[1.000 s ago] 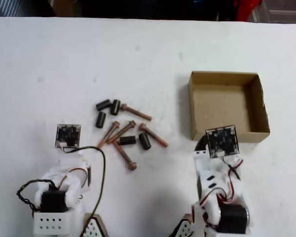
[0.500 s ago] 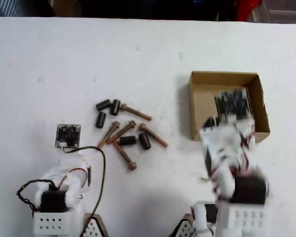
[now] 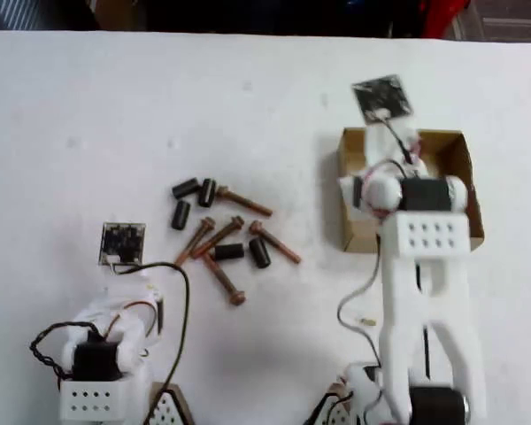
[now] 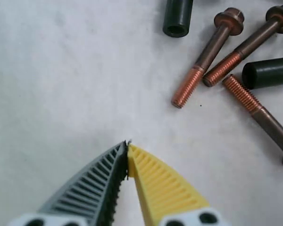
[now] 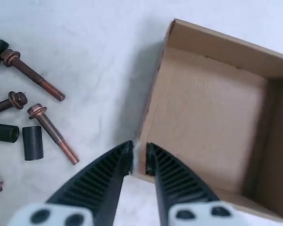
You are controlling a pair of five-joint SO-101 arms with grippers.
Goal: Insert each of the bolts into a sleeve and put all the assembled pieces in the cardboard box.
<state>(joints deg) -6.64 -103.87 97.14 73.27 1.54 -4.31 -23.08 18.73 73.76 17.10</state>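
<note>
The white worktop carries a loose heap of five copper-coloured bolts and five short black sleeves, all lying flat near its middle. One bolt lies with its head right against a sleeve (whether the two are joined I cannot tell). The other bolts lie criss-crossed just beside each other, with two sleeves tucked among them.

The cardboard box stands open-topped on the worktop, apart from the heap, with its floor bare where it shows.

The right arm is stretched out across the box. In its wrist view the right pincer has its black fingers barely parted, only a thin slit showing between the tips, and it holds nothing. The tips hang over a corner of the box, on the side that faces the bolts.

The left arm sits folded at the near edge of the worktop. The left pincer is closed, its grey and yellow fingers meeting at the tips with nothing between them. It is poised over bare worktop, near the threaded end of a bolt but not touching it.
</note>
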